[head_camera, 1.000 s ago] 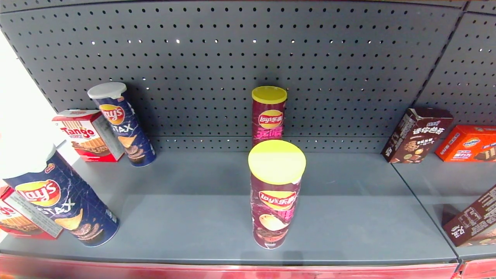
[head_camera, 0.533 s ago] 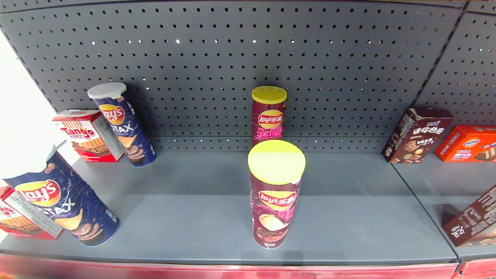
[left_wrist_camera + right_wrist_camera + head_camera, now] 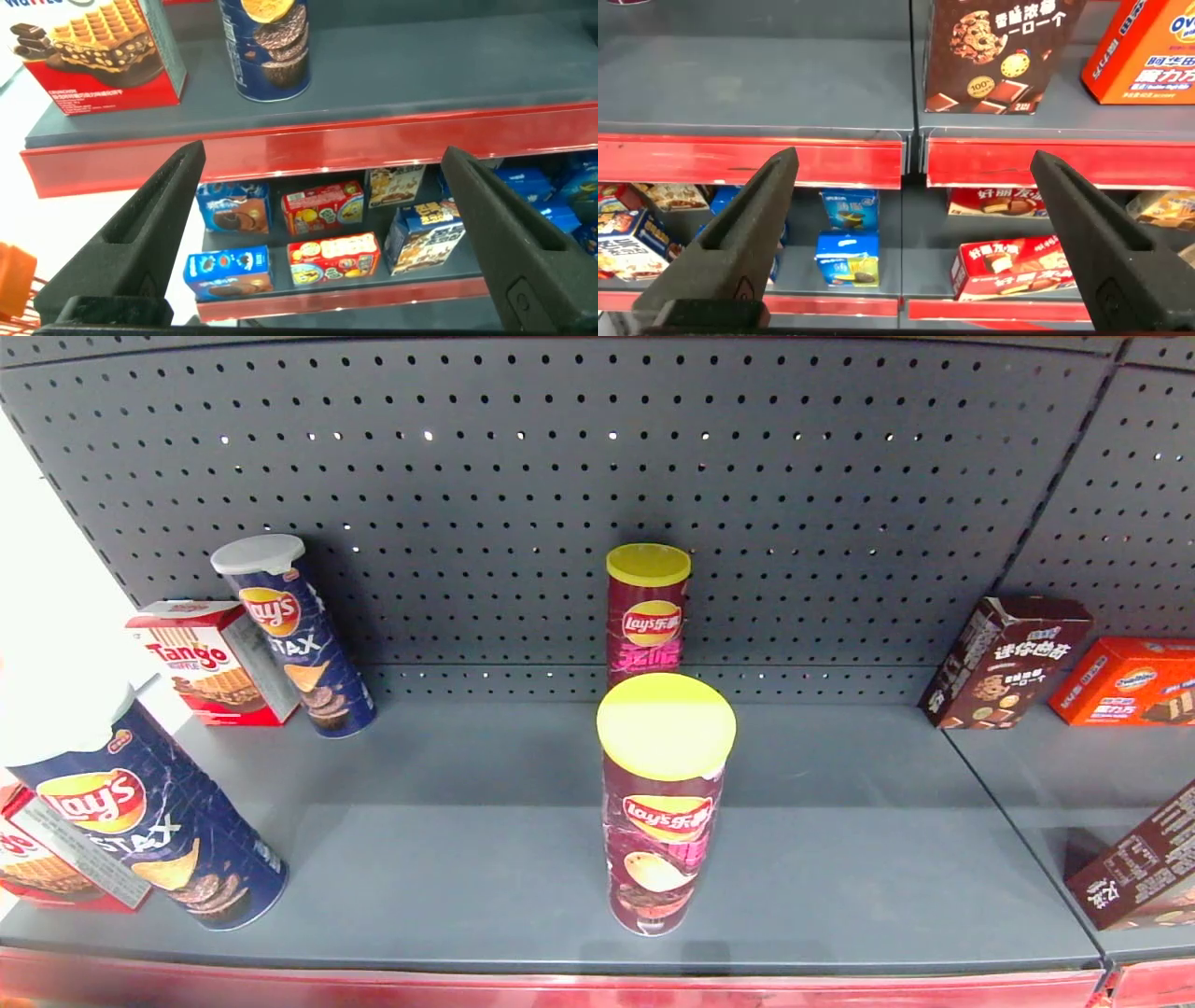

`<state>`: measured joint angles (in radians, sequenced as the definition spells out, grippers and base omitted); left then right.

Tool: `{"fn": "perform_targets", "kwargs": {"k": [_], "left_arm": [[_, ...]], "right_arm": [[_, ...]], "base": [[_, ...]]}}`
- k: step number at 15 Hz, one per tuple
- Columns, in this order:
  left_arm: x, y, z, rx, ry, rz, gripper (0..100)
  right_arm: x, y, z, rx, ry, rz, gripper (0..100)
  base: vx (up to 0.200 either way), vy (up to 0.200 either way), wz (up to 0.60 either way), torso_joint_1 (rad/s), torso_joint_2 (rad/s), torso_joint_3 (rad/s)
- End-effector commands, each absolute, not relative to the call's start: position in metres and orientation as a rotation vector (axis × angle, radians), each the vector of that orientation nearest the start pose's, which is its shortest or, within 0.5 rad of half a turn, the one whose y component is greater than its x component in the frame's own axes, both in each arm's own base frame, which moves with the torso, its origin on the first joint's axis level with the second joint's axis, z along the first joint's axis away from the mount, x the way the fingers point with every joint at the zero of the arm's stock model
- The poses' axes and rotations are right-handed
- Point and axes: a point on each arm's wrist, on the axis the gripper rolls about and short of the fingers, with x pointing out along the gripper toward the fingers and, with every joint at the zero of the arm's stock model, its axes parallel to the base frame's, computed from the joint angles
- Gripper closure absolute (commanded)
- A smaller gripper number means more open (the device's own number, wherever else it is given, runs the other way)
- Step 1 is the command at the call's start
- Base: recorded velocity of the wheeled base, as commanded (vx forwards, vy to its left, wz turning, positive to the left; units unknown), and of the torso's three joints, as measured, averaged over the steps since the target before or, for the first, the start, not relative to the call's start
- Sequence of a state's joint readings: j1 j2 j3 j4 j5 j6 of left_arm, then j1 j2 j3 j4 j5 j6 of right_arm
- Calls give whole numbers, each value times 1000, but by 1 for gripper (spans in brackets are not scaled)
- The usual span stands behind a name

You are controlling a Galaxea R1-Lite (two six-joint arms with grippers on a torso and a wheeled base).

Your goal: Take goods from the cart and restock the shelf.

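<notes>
On the grey shelf [image 3: 467,840] a maroon chip can with a yellow lid [image 3: 661,803] stands near the front edge, and a second one [image 3: 647,614] stands behind it at the pegboard. My left gripper [image 3: 322,157] is open and holds nothing, below the shelf's red front strip [image 3: 308,149], facing a blue chip can [image 3: 269,47] and a red wafer box [image 3: 103,51]. My right gripper [image 3: 915,161] is open too, in front of the red strip, with a brown cookie box [image 3: 999,51] and an orange box [image 3: 1148,47] on the shelf above it.
Two blue cans [image 3: 294,635] [image 3: 149,821] and red wafer boxes [image 3: 213,663] fill the shelf's left side. Brown boxes [image 3: 1004,658] [image 3: 1134,873] and an orange box [image 3: 1125,681] sit on the right. Lower shelves hold several small snack boxes [image 3: 322,205] [image 3: 845,257]. An orange cart part [image 3: 11,271] shows beside the left gripper.
</notes>
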<state>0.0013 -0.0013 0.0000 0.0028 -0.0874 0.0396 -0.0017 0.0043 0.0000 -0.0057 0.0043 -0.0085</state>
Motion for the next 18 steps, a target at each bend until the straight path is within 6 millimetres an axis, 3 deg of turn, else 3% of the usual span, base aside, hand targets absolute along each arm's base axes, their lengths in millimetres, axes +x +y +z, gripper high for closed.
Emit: {"fn": "perform_targets", "kwargs": {"k": [1, 18], "left_arm": [[-23, -2, 75, 43, 0, -87, 0], [-23, -2, 75, 66, 0, -86, 0]], "right_arm": [[-22, 0, 76, -9, -2, 5, 0], [-22, 0, 76, -9, -2, 5, 0]], "base": [[0, 0, 0, 0, 0, 0], [-12, 0, 0, 0, 0, 0]]}}
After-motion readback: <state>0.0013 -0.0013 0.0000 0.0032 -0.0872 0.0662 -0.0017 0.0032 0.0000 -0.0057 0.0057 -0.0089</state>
